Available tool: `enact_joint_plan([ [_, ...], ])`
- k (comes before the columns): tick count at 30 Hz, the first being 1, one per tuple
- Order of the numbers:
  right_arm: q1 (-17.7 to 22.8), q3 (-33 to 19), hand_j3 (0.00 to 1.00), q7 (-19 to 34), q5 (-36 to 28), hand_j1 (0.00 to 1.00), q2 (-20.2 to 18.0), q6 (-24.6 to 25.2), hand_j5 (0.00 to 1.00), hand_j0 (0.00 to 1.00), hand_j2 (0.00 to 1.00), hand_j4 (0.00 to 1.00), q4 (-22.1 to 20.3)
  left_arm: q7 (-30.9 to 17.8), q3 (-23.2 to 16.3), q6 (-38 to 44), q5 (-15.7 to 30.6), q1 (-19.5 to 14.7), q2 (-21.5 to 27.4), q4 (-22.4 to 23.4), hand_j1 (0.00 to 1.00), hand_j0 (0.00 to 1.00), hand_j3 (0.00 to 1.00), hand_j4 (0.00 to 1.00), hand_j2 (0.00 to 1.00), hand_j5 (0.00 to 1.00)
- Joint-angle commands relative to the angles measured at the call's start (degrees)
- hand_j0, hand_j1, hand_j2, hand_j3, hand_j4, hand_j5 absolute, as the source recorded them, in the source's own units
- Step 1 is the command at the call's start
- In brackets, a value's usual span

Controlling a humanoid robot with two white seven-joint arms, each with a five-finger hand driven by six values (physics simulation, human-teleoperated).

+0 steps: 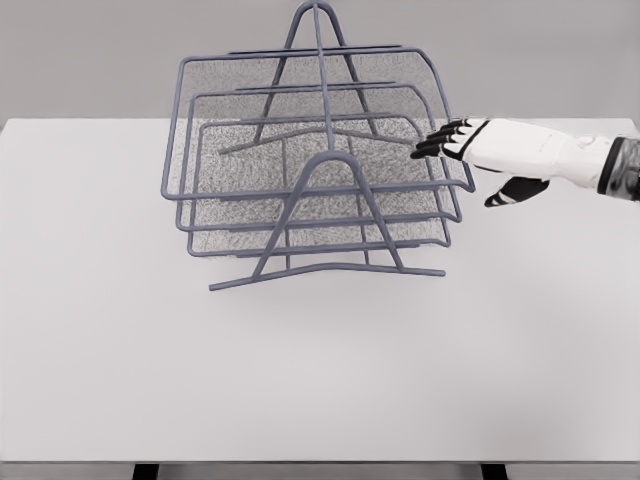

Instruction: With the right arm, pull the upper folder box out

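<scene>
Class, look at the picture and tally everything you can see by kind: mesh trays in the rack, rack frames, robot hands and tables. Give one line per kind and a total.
Grey wire-mesh trays: 3, upper, middle, lower
Grey wire rack frame: 1
White robot right hand with black fingertips: 1
White table: 1
Total: 6

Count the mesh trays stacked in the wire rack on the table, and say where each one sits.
3. The upper tray sits highest, the middle tray just beneath it, and the lower tray nearest the table. None appears hidden.
</scene>
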Motion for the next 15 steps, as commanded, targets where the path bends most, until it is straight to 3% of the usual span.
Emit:
enact_joint_plan([
  [1,0.18,0.09,1.00,0.07,0.35,1.00,0.23,-0.20,1.00,1.00,1.00,1.00,-0.13,0.00,-0.04,0.00,-0.01,0.00,0.00,0.05,1.00,1.00,1.00,1.00,1.00,1.00],
  [7,1.41,-0.61,1.00,0.07,0.53,1.00,-0.74,-0.20,1.00,1.00,1.00,1.00,0.04,-0.09,-0.04,0.00,-0.01,0.00,0.00,0.05,1.00,1.00,1.00,1.00,1.00,1.00],
  [15,3.52,-4.65,1.00,0.07,0.26,1.00,-7.15,-0.20,1.00,1.00,1.00,1.00,0.04,0.00,-0.04,0.00,-0.01,0.00,0.00,0.05,1.00,1.00,1.00,1.00,1.00,1.00],
])
